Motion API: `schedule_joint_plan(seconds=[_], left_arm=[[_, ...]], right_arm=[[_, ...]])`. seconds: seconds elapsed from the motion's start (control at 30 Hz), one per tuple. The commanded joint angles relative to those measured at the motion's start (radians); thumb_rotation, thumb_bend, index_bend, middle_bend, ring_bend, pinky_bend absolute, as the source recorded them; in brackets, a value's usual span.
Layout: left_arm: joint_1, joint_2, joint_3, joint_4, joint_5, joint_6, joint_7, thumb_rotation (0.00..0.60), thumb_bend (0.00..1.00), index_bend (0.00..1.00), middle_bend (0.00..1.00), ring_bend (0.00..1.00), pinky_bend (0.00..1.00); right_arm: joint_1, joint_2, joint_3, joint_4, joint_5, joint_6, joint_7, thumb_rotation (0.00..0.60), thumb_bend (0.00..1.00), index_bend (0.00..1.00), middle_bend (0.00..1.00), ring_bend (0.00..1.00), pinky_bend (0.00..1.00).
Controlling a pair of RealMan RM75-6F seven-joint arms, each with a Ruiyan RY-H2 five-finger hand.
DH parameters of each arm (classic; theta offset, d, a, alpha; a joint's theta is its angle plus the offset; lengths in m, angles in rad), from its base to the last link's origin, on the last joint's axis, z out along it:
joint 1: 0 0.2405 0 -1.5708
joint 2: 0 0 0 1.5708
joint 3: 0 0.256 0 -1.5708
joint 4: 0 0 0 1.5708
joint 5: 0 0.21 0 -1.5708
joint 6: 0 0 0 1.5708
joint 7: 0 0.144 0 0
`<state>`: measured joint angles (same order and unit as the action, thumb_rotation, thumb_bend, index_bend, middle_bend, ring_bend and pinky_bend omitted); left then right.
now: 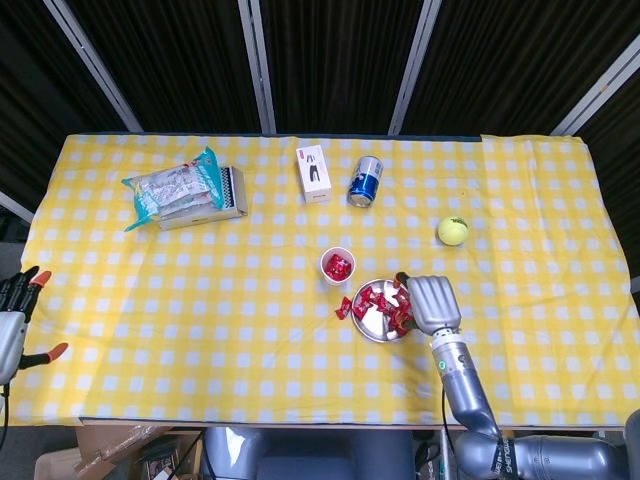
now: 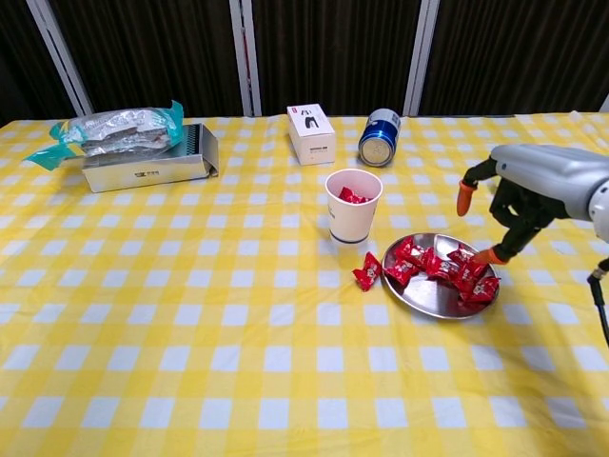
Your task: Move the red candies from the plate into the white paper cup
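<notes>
Head and chest views of the candy transfer. We see the white paper cup (image 2: 353, 206) upright near the middle of the worktop (image 2: 190, 314), with red candy already showing at its mouth. Just to its right lies the metal plate (image 2: 428, 295), carrying the remaining red candies (image 2: 442, 267) in a loose cluster; one stray candy (image 2: 365, 272) lies on the cloth between cup and plate, touching neither as far as we can tell. Our right hand (image 2: 502, 211) hangs at the plate's right rim with fingers spread and nothing between them, one orange fingertip close above the outermost candies. Our left hand (image 1: 12, 320) rests at the far left edge of the head view, fingers apart, holding nothing, well away from the work.

We judge the step in hand to be the reach for another candy. The next move calls for lowering the right hand onto a single wrapper at the cluster's edge and pinching it cleanly, since the candies lie touching one another and the shallow plate may slide. The carry then runs leftward to the cup's mouth. The stray candy will need its own pick from the cloth.
</notes>
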<state>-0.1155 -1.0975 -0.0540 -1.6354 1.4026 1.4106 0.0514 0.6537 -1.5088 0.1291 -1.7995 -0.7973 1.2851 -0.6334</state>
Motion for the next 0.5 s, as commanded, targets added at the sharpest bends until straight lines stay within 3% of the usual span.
schedule_joint_plan(seconds=[0.03, 0.27, 0.5], left_arm=[[0.000, -0.002, 0.000, -0.001, 0.001, 0.002, 0.003, 0.600, 0.06, 0.00, 0.00, 0.00, 0.00], [0.000, -0.007, -0.001, -0.001, 0.003, 0.006, 0.014, 0.600, 0.06, 0.00, 0.00, 0.00, 0.00], [0.000, -0.007, -0.003, 0.003, -0.005, 0.001, 0.010, 0.600, 0.06, 0.00, 0.00, 0.00, 0.00]], right_arm=[[-0.017, -0.010, -0.018, 0.003, 0.003, -0.001, 0.010, 0.600, 0.24, 0.41, 0.87, 0.85, 0.95], [-0.034, -0.064, -0.031, 0.042, -0.012, -0.016, 0.035, 0.600, 0.24, 0.41, 0.86, 0.85, 0.95], [-0.031, -0.093, -0.010, 0.087, -0.001, -0.035, 0.037, 0.600, 0.24, 0.41, 0.86, 0.85, 0.95]])
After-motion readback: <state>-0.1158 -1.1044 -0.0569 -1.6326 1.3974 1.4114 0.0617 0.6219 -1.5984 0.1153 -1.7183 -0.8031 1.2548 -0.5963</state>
